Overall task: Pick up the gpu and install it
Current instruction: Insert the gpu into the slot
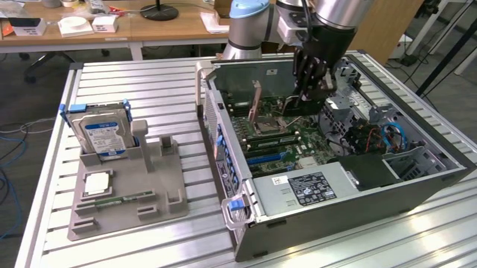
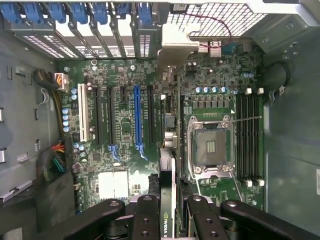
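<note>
**GPU pinched over the slots: socket and bracket are my worries**

Nearest my wrist camera, the gripper (image 2: 170,201) is pinching the gpu (image 2: 169,167) edge-on, with a finger pressed to each face. The card stands upright over the motherboard (image 2: 115,75) inside the computer case (image 1: 358,229). It sits between the blue expansion slot (image 2: 136,115) and the open CPU socket (image 2: 210,145). I can't tell whether its bottom edge is in a slot.

If the card is off-line, I judge that pressing would land its edge on board components. A tilt toward the socket, which lies just beside the card, could strike it. There is more room on the blue-slot side, where the slots are empty.

Farther on, the card's metal bracket (image 2: 177,45) sits at the case's rear edge, near the blue latches (image 2: 80,12). It could snag the frame there.
</note>
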{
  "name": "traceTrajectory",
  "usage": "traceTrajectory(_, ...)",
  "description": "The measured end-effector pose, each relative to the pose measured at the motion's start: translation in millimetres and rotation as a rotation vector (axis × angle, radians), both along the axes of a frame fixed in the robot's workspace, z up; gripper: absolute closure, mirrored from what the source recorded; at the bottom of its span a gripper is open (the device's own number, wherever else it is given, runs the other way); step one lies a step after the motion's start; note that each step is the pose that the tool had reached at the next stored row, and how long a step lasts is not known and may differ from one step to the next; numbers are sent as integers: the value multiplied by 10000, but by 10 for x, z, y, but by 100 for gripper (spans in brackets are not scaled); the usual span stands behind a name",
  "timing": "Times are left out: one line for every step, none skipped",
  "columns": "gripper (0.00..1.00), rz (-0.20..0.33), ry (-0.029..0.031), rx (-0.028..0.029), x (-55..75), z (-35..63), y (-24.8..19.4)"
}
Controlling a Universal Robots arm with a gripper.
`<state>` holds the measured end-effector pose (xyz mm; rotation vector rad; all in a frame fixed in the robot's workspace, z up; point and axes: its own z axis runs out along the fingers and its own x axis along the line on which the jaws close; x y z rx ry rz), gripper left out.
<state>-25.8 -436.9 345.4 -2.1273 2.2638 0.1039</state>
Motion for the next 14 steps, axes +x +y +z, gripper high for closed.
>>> traceTrajectory(74,1,0,-3,0,-11,0)
traceTrajectory(74,1,1,-9,0,-21,0)
traceTrajectory(74,1,0,-14,0,-32,0)
traceTrajectory(74,1,0,-22,0,-43,0)
traceTrajectory(74,1,0,-29,0,-55,0)
traceTrajectory(74,1,0,-37,-1,-67,0)
traceTrajectory(74,0,0,-43,-2,-79,0)
traceTrajectory(74,1,0,-45,-2,-92,0)
traceTrajectory(74,1,0,-48,-3,-105,0)
traceTrajectory(74,-1,0,-53,-5,-120,0)
traceTrajectory(74,-3,0,-56,-10,-133,0)
traceTrajectory(74,-1,-1,-58,-13,-149,0)
traceTrajectory(74,1,-1,-58,-14,-162,-1)
traceTrajectory(74,2,-1,-59,-15,-175,-1)
